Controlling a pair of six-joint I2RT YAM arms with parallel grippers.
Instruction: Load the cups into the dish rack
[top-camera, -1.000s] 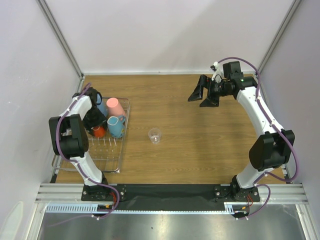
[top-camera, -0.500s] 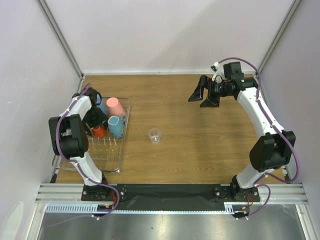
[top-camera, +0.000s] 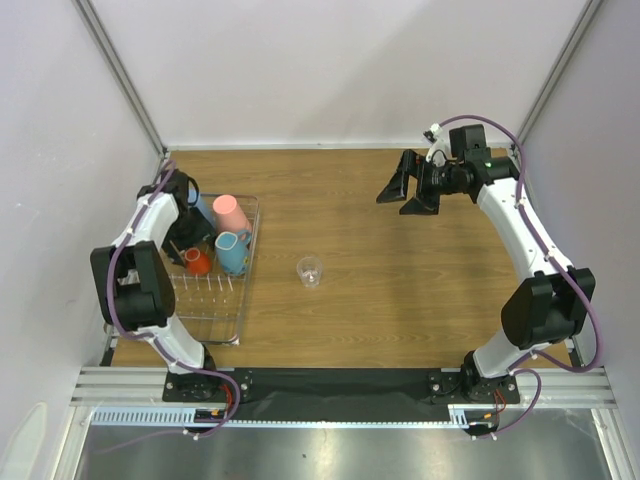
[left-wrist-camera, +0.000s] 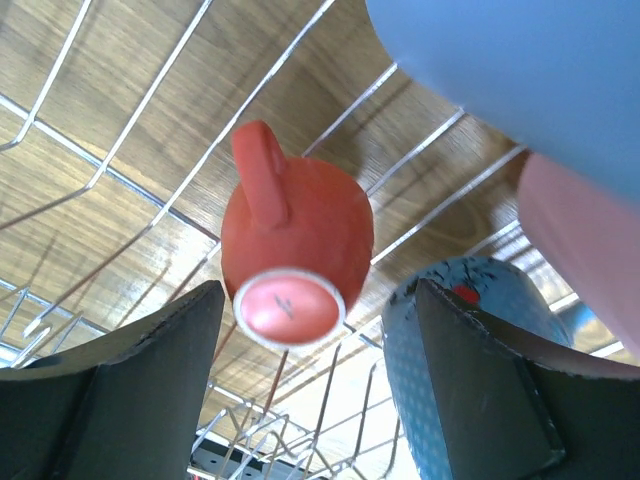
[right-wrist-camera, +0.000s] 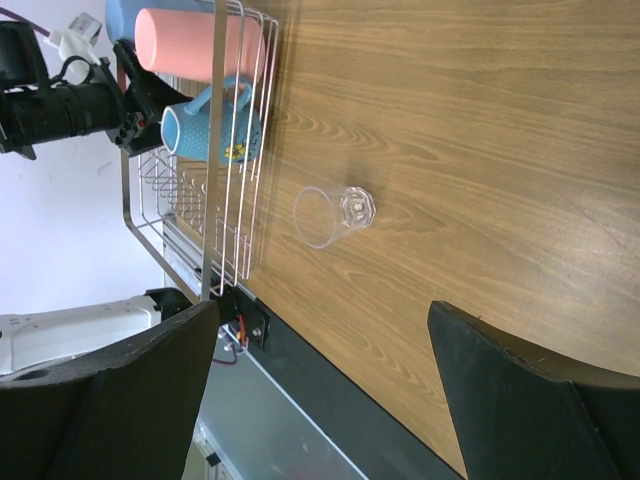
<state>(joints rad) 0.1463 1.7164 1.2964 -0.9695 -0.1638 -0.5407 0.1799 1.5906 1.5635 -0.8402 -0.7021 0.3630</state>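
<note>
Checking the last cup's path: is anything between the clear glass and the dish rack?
Nothing visible. The clear glass sits alone on the table, right of the dish rack, whose near prongs are unoccupied.

You have bare worktop (top-camera: 400, 300) all round the glass (top-camera: 311, 271). The rack's (top-camera: 243, 300) far end is crowded: orange mug (top-camera: 197, 262), blue mug (top-camera: 233, 252), pink tumbler (top-camera: 231, 213), with the left tool (left-wrist-camera: 318, 298) astride the orange one. Its near prongs (top-camera: 207, 290) stand free.
</note>
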